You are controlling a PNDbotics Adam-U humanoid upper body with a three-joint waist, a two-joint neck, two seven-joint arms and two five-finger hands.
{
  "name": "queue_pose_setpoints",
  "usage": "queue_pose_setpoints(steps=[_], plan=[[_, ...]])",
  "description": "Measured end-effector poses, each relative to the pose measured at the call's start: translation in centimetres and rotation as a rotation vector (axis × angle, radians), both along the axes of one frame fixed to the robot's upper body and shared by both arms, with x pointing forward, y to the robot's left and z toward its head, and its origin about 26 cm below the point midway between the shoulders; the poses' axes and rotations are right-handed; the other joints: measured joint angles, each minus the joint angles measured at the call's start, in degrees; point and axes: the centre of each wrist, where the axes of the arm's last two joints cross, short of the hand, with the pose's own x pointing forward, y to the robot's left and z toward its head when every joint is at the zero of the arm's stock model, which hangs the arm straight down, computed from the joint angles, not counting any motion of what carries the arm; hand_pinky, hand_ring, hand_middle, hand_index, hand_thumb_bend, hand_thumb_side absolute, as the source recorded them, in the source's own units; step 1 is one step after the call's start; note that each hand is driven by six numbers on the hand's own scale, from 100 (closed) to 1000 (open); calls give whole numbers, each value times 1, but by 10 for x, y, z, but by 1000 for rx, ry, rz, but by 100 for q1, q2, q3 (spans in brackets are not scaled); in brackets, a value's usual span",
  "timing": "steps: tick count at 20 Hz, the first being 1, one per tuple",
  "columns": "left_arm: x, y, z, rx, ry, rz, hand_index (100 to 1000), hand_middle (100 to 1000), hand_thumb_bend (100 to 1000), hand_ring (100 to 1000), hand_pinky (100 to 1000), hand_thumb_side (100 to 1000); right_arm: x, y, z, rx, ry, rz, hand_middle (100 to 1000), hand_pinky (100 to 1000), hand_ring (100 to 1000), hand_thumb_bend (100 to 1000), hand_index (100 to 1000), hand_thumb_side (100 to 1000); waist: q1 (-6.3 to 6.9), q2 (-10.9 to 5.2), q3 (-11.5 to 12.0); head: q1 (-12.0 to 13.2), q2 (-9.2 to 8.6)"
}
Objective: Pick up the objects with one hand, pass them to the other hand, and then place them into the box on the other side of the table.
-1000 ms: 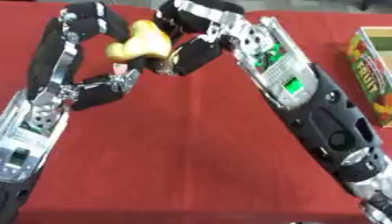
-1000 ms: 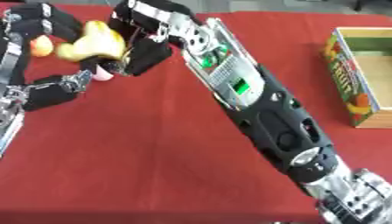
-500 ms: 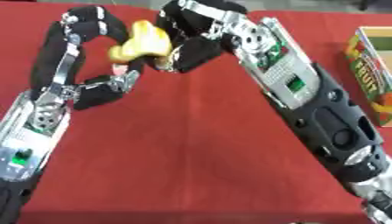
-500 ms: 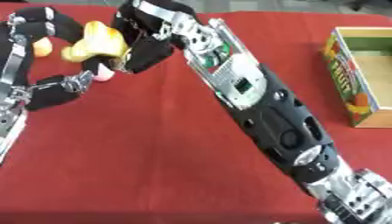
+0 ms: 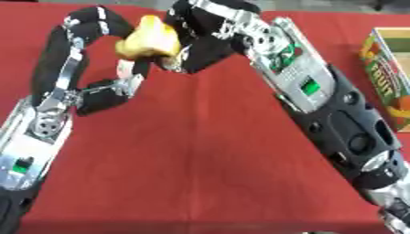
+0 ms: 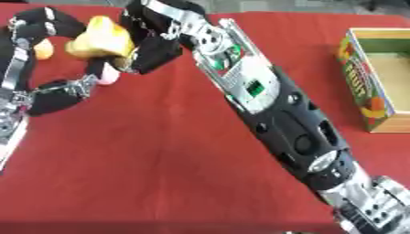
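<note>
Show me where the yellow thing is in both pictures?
Left eye view: the yellow thing is near the top, left of middle, between the left hand and right hand.
Right eye view: top left, between the same hands.
Shared landmark: the box at the right edge.

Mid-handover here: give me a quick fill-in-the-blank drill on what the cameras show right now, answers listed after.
1. The yellow object is held between the left robot hand and the right robot hand, above the ____ tablecloth.
2. The fruit-printed box sits at the table's ____ edge.
3. The inside of the box looks ____.

Missing words: red; right; empty
</note>
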Motion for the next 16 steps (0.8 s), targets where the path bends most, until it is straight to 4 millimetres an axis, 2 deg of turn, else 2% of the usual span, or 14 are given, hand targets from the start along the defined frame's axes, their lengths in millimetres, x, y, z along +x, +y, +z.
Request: queue_pose_setpoints(steps=[2,6,16], plan=[[0,0,-1,9,0,4,834,697,762,732,717,260,0,0,0,3,2,3,331,634,519,341,340,100,0,0,0,0,0],[2,2,-3,35,6,27,864,724,838,751,729,327,-1,0,1,7,4,9,332,632,518,340,341,100,0,0,-4,-1,0],[6,14,-16,20,48,157,868,719,813,748,717,340,-4,-10,10,28,-22,-5,335,629,519,338,345,100,0,0,-45,-61,0]])
